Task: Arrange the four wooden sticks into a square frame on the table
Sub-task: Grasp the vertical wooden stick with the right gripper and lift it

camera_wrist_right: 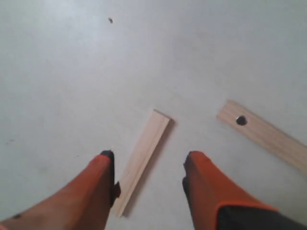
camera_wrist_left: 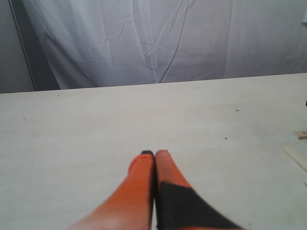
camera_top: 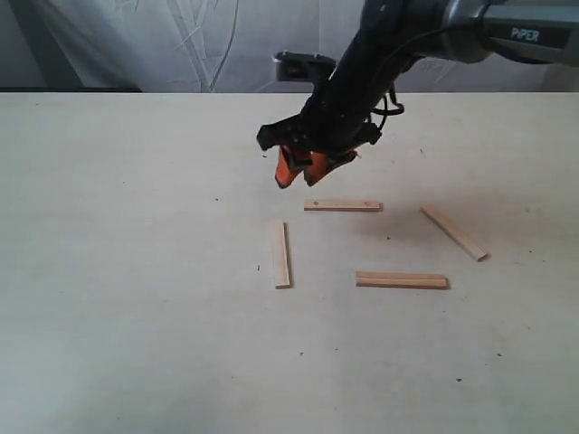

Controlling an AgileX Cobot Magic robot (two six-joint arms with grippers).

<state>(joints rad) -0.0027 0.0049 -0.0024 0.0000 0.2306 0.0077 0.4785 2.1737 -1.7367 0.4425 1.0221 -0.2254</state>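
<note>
Four wooden sticks lie apart on the table, forming no square. The holed stick lies across at the back. A plain stick runs front to back on the left, another lies across in front, and the last sits askew on the right. My right gripper hovers open just behind the left stick. In its wrist view that stick shows between the open orange fingers, with the holed stick off to one side. My left gripper is shut on nothing above bare table.
A white crumpled curtain hangs behind the table's far edge. The left wrist view catches two stick ends at its border. The left arm does not show in the exterior view.
</note>
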